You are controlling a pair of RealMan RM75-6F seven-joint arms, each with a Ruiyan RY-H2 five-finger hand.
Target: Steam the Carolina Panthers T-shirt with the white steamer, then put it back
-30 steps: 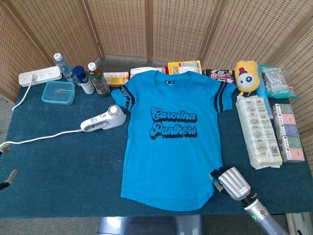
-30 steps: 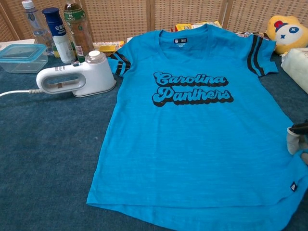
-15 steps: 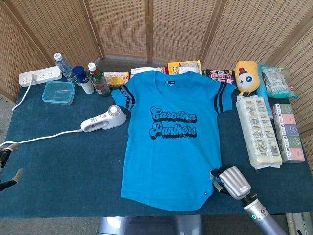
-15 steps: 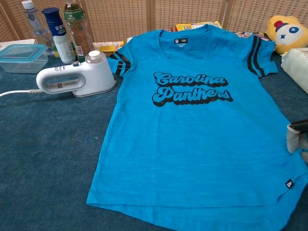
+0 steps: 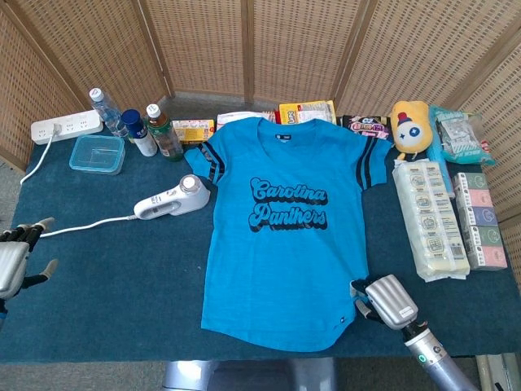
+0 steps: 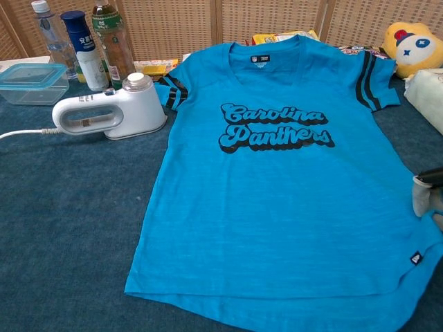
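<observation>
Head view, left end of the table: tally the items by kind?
Bottles: 3
Power strip: 1
Clear lidded container: 1
White steamer: 1
Total: 6

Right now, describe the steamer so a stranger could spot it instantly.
Find the blue Carolina Panthers T-shirt spread on the table. Just beside its sleeve on the bottle side lies the white steamer, the only corded appliance, with a round silver cap.
</observation>
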